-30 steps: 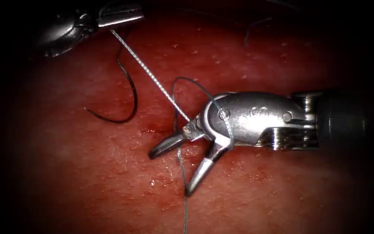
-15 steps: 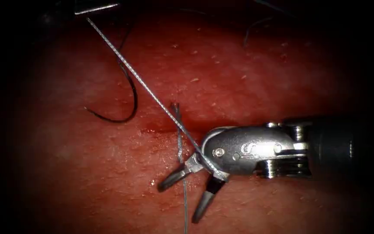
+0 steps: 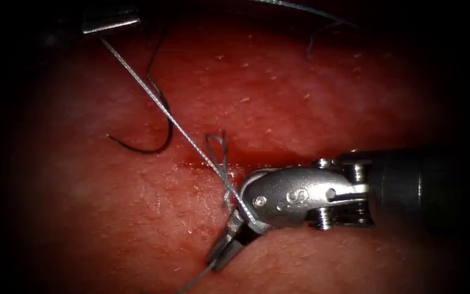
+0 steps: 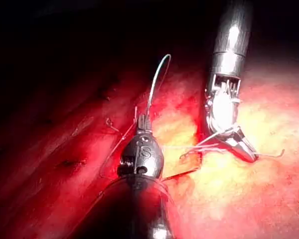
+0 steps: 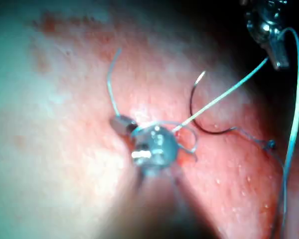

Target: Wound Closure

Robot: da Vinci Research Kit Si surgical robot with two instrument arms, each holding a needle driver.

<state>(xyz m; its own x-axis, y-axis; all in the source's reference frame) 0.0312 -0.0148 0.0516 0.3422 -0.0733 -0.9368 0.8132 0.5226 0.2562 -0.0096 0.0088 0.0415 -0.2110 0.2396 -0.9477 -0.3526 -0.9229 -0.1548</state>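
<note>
The thread (image 3: 175, 122) runs slanted from the left pincer (image 3: 110, 23) gripping it to the right pincer (image 3: 229, 245) clamping it; the needle (image 3: 156, 117) lies loose on the tissue (image 3: 311, 98).

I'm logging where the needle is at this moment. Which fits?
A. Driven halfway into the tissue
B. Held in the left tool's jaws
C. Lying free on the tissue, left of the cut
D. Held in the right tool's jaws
C: the needle lies loose on the tissue; both the left tool and the right tool grip thread.

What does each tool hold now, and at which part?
Left tool: thread, at its upper end. Right tool: the thread's short end. The needle lies free on the tissue.
</note>
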